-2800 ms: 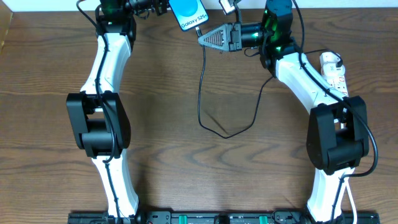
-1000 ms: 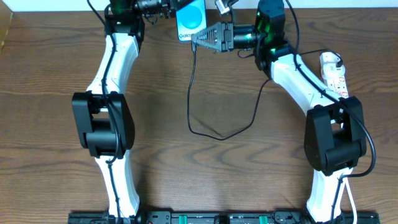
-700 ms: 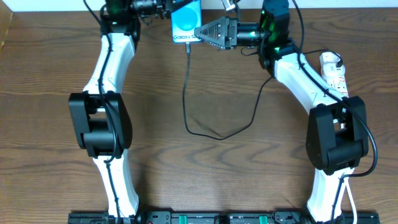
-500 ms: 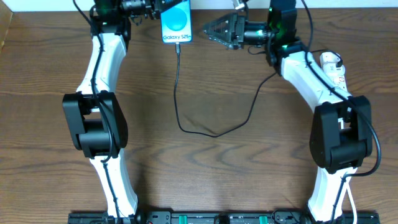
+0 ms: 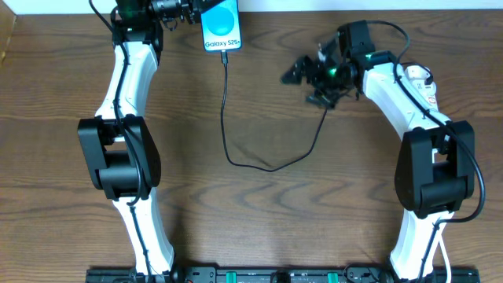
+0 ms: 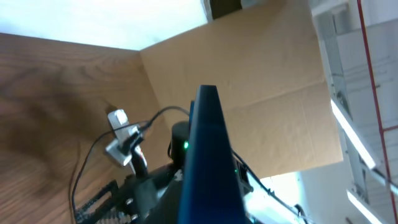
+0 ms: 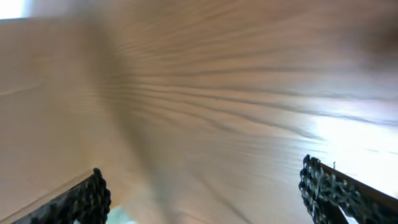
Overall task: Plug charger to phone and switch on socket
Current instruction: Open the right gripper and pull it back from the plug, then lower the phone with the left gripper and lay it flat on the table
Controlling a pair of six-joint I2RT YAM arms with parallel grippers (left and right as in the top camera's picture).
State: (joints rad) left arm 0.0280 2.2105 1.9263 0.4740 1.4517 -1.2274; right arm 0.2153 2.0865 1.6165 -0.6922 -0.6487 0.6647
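Left gripper (image 5: 196, 13) pinches the phone (image 5: 220, 27) in the air, charger (image 5: 224, 102) seemingly plugged in; right gripper (image 5: 295, 75) is spread, empty. Reaching for the socket (image 5: 424, 88), it could snag the charger, unplugging it.

Blue-lit phone (image 5: 221, 28) hangs in the air above the table (image 5: 55, 118), screen toward the overhead camera, clamped at its left side by the left gripper (image 5: 191, 11). A black cable (image 5: 223, 118) meets the phone's near edge, drops, loops across the wood and rises toward the right arm (image 5: 393, 86). The right gripper (image 5: 294, 75) hangs well apart from the phone, holding nothing; the white power strip (image 5: 424, 88) lies partly hidden behind that arm.
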